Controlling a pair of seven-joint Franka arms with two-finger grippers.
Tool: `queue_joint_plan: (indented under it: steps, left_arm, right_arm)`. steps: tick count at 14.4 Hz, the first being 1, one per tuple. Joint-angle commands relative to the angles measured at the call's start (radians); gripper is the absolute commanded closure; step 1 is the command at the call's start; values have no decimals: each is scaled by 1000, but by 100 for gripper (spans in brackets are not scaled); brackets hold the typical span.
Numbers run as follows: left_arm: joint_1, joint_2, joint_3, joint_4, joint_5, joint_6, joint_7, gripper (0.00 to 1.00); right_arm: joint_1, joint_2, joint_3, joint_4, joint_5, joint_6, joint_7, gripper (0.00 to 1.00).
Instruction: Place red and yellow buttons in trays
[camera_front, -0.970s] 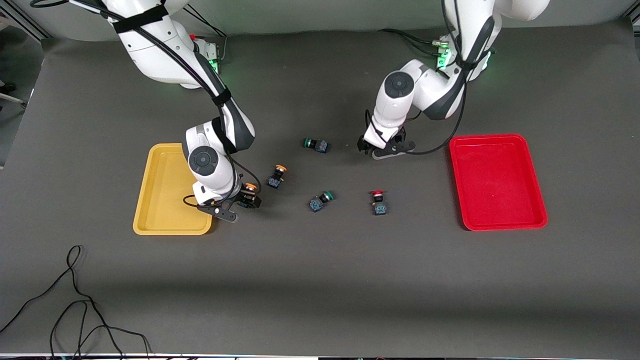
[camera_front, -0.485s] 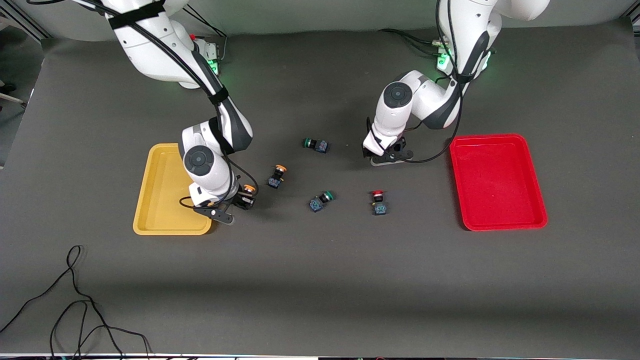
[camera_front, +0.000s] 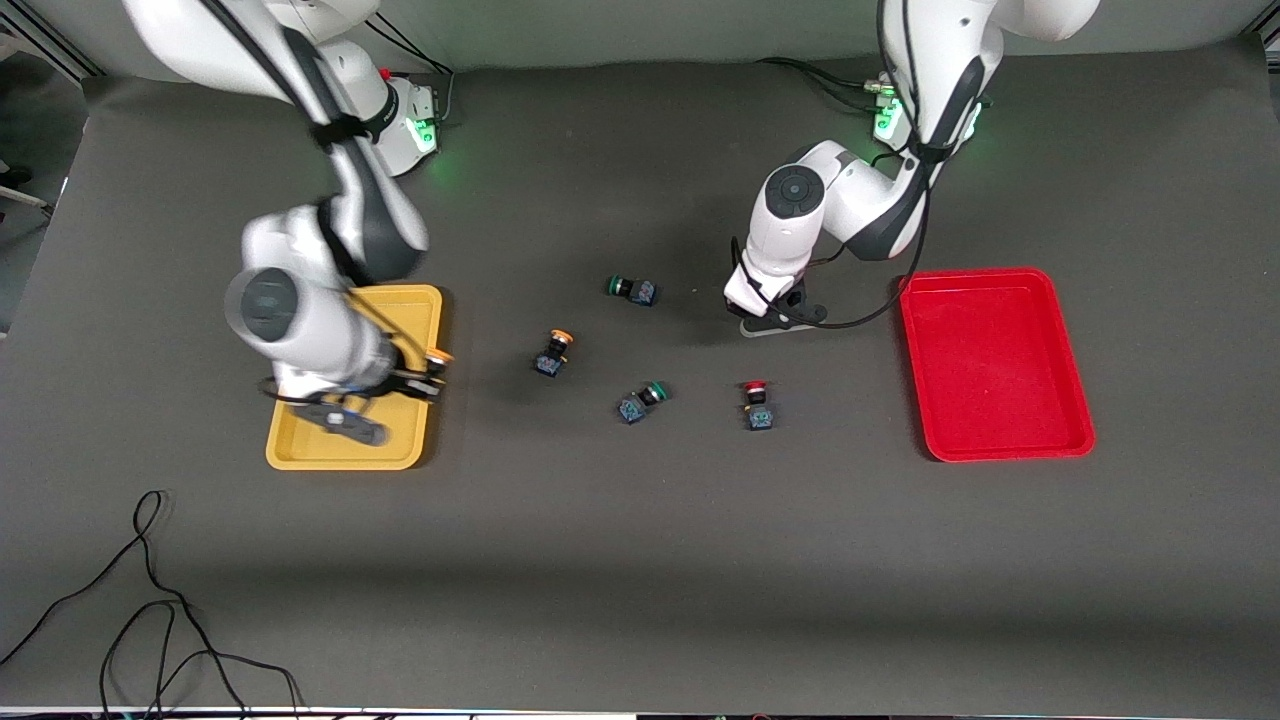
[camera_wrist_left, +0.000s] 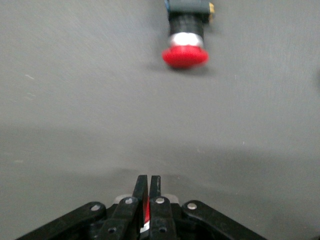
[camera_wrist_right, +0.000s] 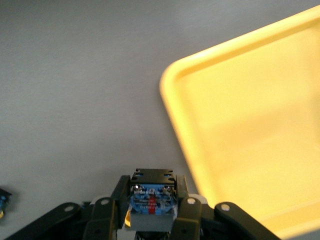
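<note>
My right gripper (camera_front: 420, 380) is shut on an orange-yellow button (camera_front: 436, 358) and holds it up at the yellow tray's (camera_front: 330, 447) rim toward the table's middle. The right wrist view shows its blue base (camera_wrist_right: 151, 199) between the fingers, with the tray (camera_wrist_right: 250, 140) ahead. My left gripper (camera_front: 775, 318) is low over the table, between the green button nearer the robots and the red tray (camera_front: 990, 360). It is shut (camera_wrist_left: 148, 180), with a sliver of red cap between the fingers. A second red button (camera_front: 757, 405) (camera_wrist_left: 186, 47) and a second orange-yellow button (camera_front: 552, 354) lie mid-table.
Two green-capped buttons lie mid-table, one nearer the robots (camera_front: 632, 290), one nearer the front camera (camera_front: 640, 402). Both trays hold nothing. A black cable (camera_front: 150, 600) loops at the table's front corner, at the right arm's end.
My right arm has lifted and swung with the orange-yellow button from the table beside the yellow tray to its rim. My left gripper has shifted slightly toward the front camera.
</note>
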Motion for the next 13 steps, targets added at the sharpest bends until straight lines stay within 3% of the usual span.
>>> queue_joint_plan:
  steps: [1, 2, 3, 4, 5, 6, 9, 12, 13]
  left_arm:
    - [43, -81, -7, 79, -17, -188, 42, 92]
    - [41, -78, -5, 78, -28, -184, 33, 90]
    - [40, -67, -5, 75, -57, -178, 6, 77]
    - [34, -55, -5, 66, -88, -173, -35, 58]
    - [28, -43, -7, 48, -93, -169, -66, 22]
    - [28, -27, -8, 34, -99, -149, -91, 0]
    - [-15, 23, -10, -29, -102, 6, -201, 0]
    - [-35, 69, -12, -34, -102, 55, -232, 0]
    - [-43, 71, -12, -34, -102, 54, -238, 0]
  right_arm:
    - [-24, -69, -48, -47, 14, -61, -128, 86]
    - [-22, -81, -83, -76, 14, -59, -191, 85]
    - [-22, -87, -112, -115, 14, -47, -248, 85]
    - [-22, -87, -138, -160, 14, -17, -288, 85]
    - [-22, -87, -149, -232, 14, 47, -314, 85]
    - [-21, -90, -155, -299, 14, 121, -335, 85]
    - [-25, -59, -159, -375, 14, 236, -371, 84]
    - [-25, -14, -160, -395, 14, 315, -375, 83]
    - [-25, -15, -162, -395, 14, 315, -374, 61]
